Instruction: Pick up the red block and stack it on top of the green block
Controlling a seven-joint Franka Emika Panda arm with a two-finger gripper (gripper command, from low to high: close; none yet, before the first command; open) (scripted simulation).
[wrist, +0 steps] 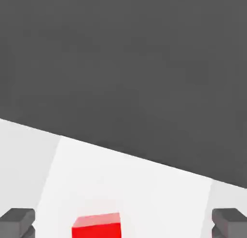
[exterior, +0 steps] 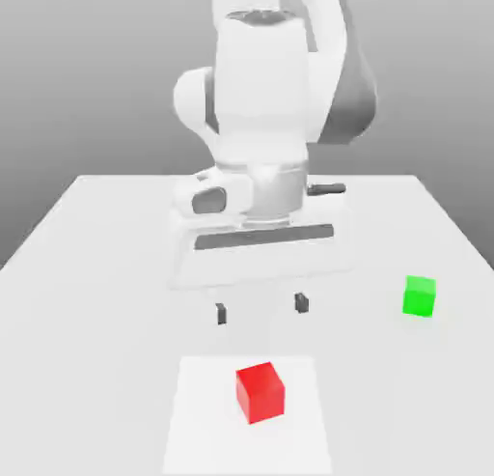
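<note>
my end effector [exterior: 261, 310] hangs spread wide and empty above the bench [exterior: 87, 233]. red block [exterior: 260, 392] sits on the bench nearer the camera; green block [exterior: 419, 296] well apart toward the exterior view's right. centre over red and square the fingers to its faces before lowering.

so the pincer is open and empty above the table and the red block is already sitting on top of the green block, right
Not quite. The pincer is open and empty above the table, but the red block is not on the green block. The exterior view shows both resting on the table well apart, the green one off toward that view's right.
</note>
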